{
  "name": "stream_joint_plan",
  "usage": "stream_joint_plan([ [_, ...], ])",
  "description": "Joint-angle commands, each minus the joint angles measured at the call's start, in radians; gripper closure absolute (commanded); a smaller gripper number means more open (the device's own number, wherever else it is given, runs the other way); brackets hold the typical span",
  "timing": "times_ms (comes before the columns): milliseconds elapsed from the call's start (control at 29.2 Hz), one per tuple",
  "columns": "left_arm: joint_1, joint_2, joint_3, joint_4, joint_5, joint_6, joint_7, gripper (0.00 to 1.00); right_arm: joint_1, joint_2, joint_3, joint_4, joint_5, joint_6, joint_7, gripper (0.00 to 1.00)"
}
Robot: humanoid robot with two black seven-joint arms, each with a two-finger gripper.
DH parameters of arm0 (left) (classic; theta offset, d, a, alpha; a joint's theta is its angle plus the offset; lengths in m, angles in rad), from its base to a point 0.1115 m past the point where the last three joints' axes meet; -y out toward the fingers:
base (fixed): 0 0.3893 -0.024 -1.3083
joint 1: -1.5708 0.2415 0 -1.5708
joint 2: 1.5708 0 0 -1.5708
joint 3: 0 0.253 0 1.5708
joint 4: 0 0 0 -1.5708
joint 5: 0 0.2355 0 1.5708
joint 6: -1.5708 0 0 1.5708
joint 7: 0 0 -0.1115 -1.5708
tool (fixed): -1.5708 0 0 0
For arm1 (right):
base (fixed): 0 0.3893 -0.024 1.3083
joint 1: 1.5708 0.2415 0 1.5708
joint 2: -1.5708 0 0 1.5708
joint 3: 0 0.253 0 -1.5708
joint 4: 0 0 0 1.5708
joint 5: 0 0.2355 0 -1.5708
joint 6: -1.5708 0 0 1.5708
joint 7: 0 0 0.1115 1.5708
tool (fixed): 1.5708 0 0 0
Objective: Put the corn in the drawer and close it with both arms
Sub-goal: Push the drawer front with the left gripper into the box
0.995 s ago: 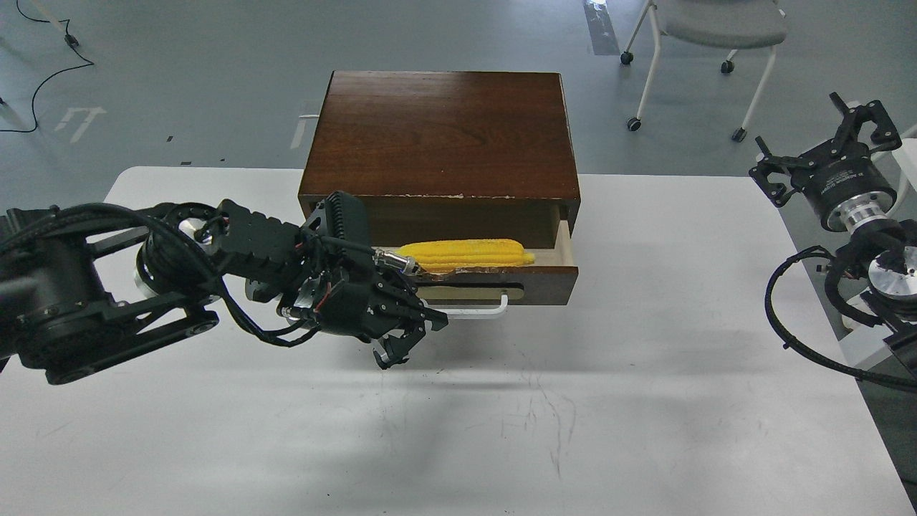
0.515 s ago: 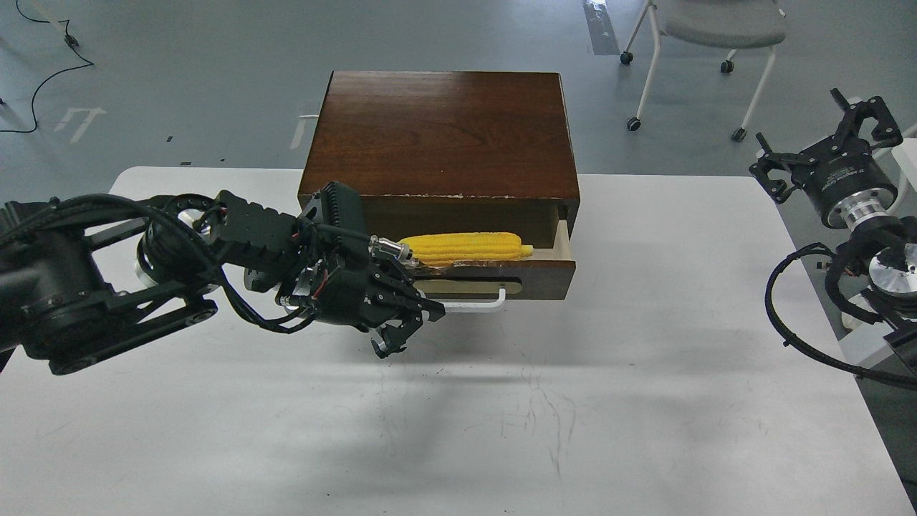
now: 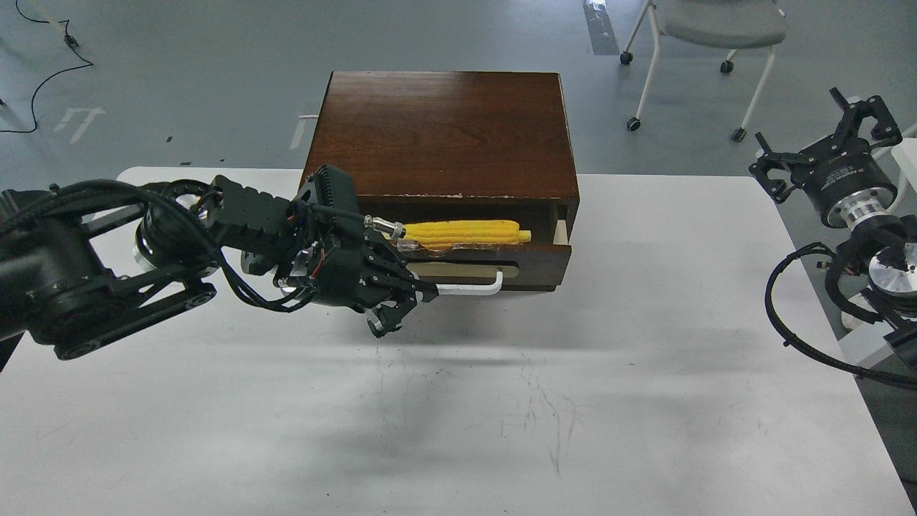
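The yellow corn (image 3: 462,231) lies lengthwise inside the drawer (image 3: 530,259) of the dark brown wooden cabinet (image 3: 444,129). The drawer stands out only a little, and a strip of pale wood shows at its right end. My left gripper (image 3: 405,308) is open and empty. It rests against the left part of the drawer front, with its upper finger (image 3: 424,290) at the left end of the white bar handle (image 3: 473,288). My right gripper (image 3: 817,143) is open and empty, held up past the table's right edge, far from the drawer.
The cabinet stands at the back middle of the white table (image 3: 501,401). A grey wheeled chair (image 3: 716,29) stands on the floor behind at the right. A black cable (image 3: 50,64) lies on the floor at the far left.
My left gripper has moved away from me against the drawer front. The drawer has slid further in, so less of the corn and the pale inside shows. The right arm has barely moved.
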State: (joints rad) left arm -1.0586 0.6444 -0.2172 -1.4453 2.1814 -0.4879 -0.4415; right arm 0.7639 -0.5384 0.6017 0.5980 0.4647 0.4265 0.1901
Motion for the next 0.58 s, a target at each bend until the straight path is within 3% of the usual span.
stream_joint_plan([
  [0,-0.001,-0.015,0.001,0.035,0.0,-0.001,0.003,1.0,0.002,0.0,0.003,0.0,-0.001,0.0,0.0,0.0],
  [549,-0.004,-0.02,0.004,0.112,0.0,-0.001,0.003,1.0,0.012,-0.005,0.003,0.003,-0.003,-0.002,0.0,0.0],
])
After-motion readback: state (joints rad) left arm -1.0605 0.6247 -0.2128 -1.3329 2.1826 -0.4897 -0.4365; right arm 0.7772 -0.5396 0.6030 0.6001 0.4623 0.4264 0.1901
